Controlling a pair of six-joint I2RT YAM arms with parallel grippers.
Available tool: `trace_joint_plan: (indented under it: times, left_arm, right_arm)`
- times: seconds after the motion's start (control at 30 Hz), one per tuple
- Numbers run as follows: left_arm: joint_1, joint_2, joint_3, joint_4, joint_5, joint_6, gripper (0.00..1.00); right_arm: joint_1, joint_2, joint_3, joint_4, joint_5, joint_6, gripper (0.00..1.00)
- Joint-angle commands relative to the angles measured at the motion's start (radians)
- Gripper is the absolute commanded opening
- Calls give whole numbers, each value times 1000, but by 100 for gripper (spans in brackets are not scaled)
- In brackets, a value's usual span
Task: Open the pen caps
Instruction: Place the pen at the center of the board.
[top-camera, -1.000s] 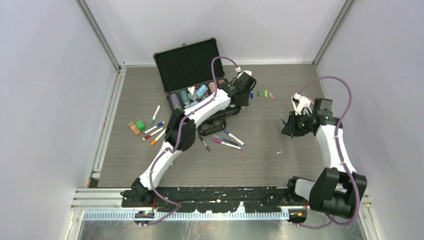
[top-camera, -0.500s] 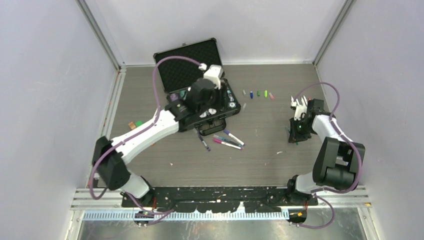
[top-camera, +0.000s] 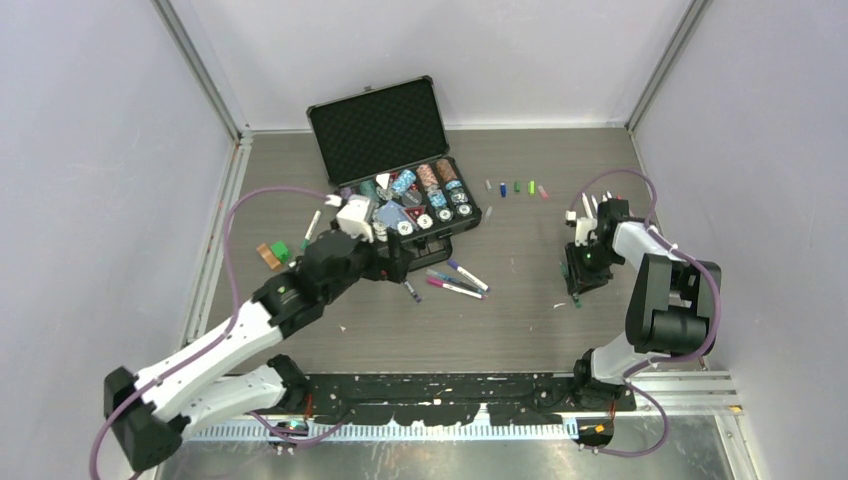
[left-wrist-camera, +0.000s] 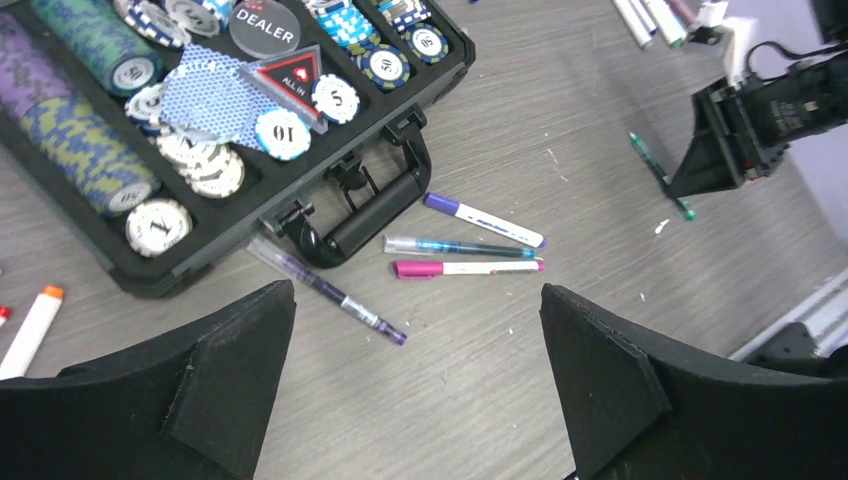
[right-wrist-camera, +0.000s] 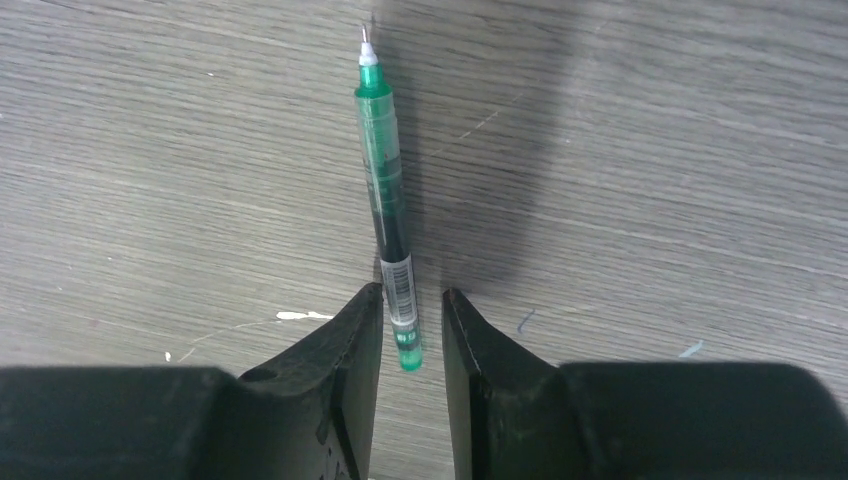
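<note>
The table (top-camera: 520, 320) carries an open black case (top-camera: 378, 130) at the far middle, its tray packed with chips (left-wrist-camera: 85, 160). The left gripper (left-wrist-camera: 412, 300) hangs over the table just in front of the case handle, its fingers (left-wrist-camera: 230, 370) spread wide and holding nothing. Under it lie a purple pen (left-wrist-camera: 325, 290) by the handle and three pens (left-wrist-camera: 460, 246) side by side. More pens (top-camera: 305, 262) lie left of the case.

The right gripper (right-wrist-camera: 412, 300) is down at the table on the right. Its jaws are only narrowly parted, either side of the rear end of a green pen (right-wrist-camera: 388, 200). The pen lies flat with its bare tip pointing away. One finger (right-wrist-camera: 355, 330) is at the barrel, the other stands slightly clear, so there is no pinch.

The caps (top-camera: 517, 186) sit in a short row right of the case, well apart from both grippers.
</note>
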Motion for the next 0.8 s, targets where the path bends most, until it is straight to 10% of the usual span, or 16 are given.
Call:
trace_joint_plan:
  times: [0.0,0.53,0.77]
  left_arm:
    - [2,-155,-111,-1,-3,-70,95]
    - [2,-386,-388,136,143,-297,100]
    - [2,-341,-427,221,112,-344,100]
  right_arm:
    - [-2,-6,28,-1,37,2,34]
    - [7,-250,111,-124,-204,-104,51]
    - [243,-260,146,-103,-512,-158,51]
